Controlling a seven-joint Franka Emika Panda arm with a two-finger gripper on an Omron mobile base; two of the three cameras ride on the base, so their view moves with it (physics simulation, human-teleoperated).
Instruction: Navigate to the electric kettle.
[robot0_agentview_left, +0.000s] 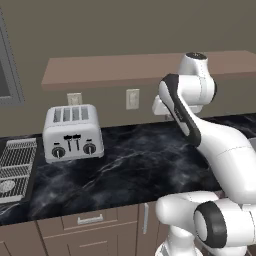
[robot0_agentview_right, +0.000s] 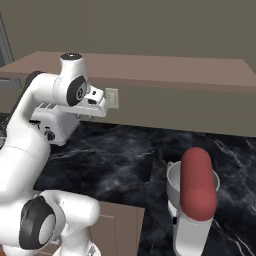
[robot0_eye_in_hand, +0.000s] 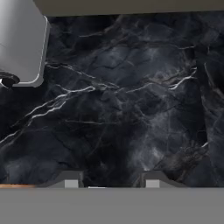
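Stretching across mid-frame, the black marbled tabletop is carrying a toaster at left and a red mixer at lower right; the hand is hovering open, holding nothing.

One toaster, silver, four slots on top, two knobs on its front, left of frame in left base view. One stand mixer with red head and one metal bowl, lower right of right base view. Two wall outlets, upper middle of left base view. One black marble counter. One brown shelf above. One stovetop grate at left edge. One drawer handle, bottom.
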